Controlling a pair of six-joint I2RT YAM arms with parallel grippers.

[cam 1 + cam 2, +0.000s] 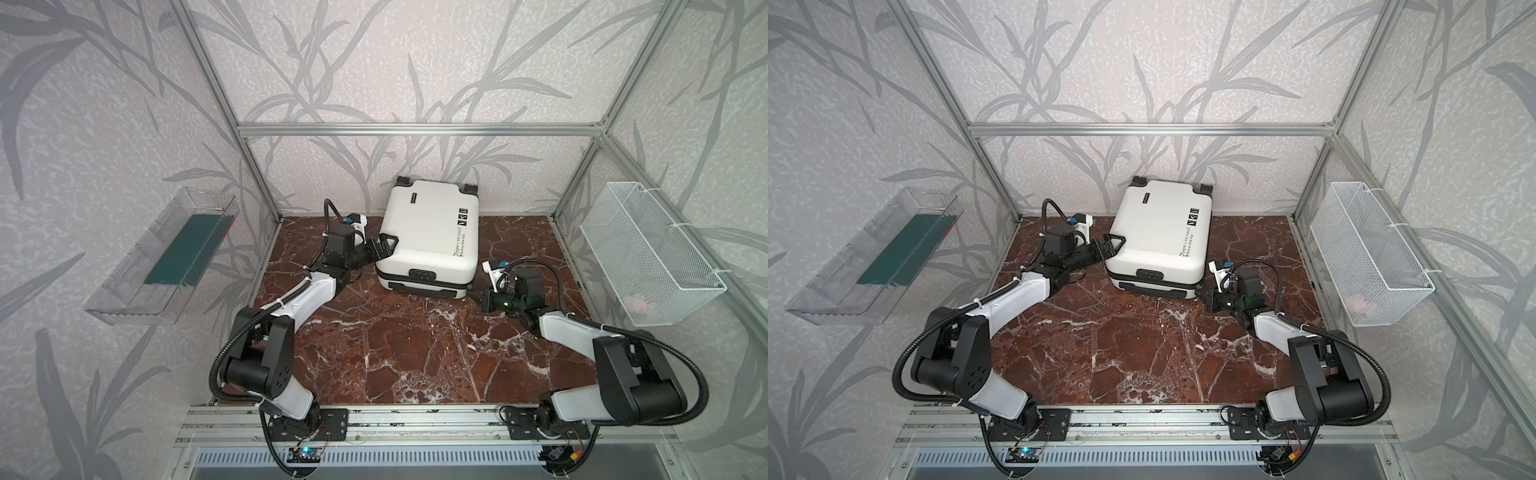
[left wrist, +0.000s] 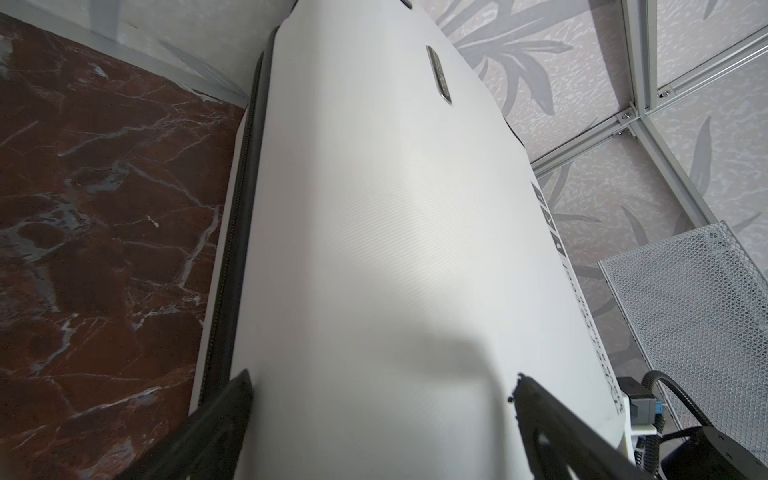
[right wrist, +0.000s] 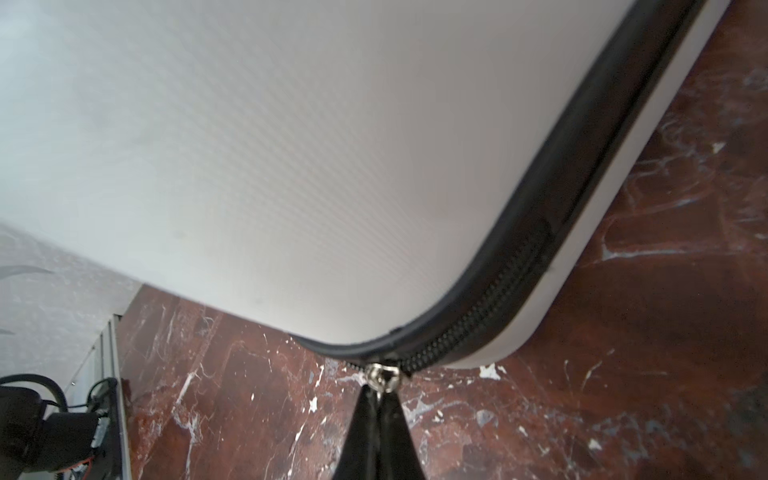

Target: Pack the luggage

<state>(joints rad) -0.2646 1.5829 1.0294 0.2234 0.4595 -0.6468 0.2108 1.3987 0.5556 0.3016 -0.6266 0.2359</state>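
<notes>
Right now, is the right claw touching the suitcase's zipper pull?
Touching. The right wrist view shows the right gripper shut on the silver zipper pull at the luggage corner.

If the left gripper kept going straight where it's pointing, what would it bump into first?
The suitcase. The left gripper is open and points right at its white shell, jaws spread at its near edge, so it would probably push into the suitcase almost at once. Whether it touches already is hard to tell.
</notes>
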